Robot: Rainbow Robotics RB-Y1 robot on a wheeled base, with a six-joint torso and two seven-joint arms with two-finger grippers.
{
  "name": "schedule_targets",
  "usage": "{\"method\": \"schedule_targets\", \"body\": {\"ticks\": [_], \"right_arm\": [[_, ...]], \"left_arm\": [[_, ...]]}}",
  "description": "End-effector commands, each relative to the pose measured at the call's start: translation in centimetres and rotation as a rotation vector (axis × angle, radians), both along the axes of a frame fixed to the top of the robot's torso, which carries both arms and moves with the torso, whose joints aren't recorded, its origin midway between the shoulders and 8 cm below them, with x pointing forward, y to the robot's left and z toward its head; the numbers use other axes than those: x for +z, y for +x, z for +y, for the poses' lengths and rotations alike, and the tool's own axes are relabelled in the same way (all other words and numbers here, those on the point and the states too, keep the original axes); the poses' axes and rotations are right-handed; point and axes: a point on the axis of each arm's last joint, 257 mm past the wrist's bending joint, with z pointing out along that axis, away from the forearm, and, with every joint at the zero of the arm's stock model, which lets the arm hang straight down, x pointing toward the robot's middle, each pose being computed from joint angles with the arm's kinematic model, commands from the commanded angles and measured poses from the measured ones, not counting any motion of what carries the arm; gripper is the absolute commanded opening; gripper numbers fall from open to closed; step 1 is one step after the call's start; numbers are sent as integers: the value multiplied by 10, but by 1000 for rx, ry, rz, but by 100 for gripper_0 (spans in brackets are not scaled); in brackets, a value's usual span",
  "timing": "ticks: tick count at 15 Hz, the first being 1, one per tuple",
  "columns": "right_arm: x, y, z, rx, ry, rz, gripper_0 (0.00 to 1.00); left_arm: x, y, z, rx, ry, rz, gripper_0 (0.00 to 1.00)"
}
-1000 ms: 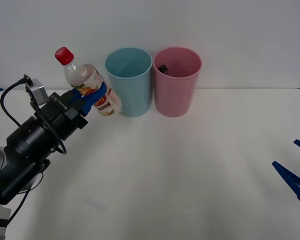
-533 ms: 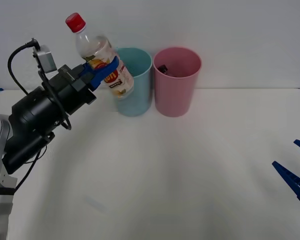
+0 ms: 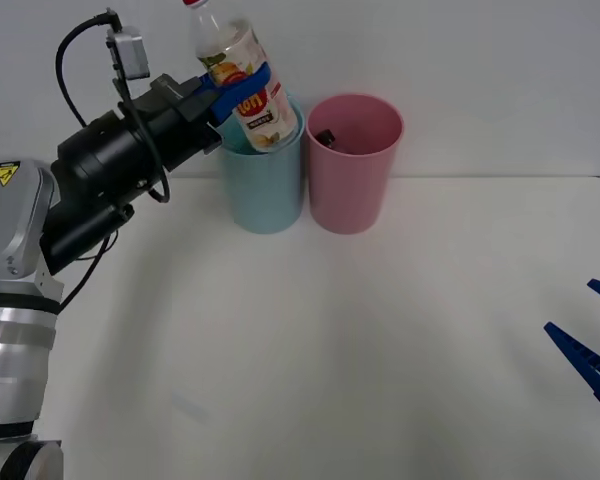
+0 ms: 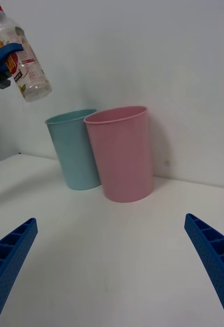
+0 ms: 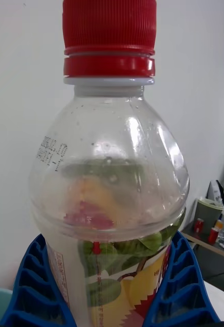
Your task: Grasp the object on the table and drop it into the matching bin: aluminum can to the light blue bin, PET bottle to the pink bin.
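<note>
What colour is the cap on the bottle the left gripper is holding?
Red. The cap of the PET bottle shows best in the left wrist view.

The counter (image 3: 360, 340) is a broad white matte surface. Toward twelve o'clock on it, close to its far edge, stand two tall tapered bins, upright and just beside each other: the light blue bin (image 3: 267, 190) on the nine o'clock side, the pink bin (image 3: 350, 185) on the three o'clock side. Some small dark item lies inside the pink one.
</note>
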Motion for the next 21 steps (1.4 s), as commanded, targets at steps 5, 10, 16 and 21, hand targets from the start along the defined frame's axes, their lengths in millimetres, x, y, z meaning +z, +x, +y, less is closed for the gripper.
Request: {"method": "schedule_targets", "body": {"ticks": [5, 10, 16, 21], "right_arm": [[0, 0, 0, 0, 0, 0, 100], [0, 0, 0, 0, 0, 0, 100], [0, 0, 0, 0, 0, 0, 100], [0, 0, 0, 0, 0, 0, 100]], "left_arm": [[12, 56, -41, 29, 91, -52, 3], [19, 89, -84, 99, 166, -83, 4], [27, 114, -138, 227, 212, -101, 4], [26, 128, -130, 321, 260, -119, 5]]}}
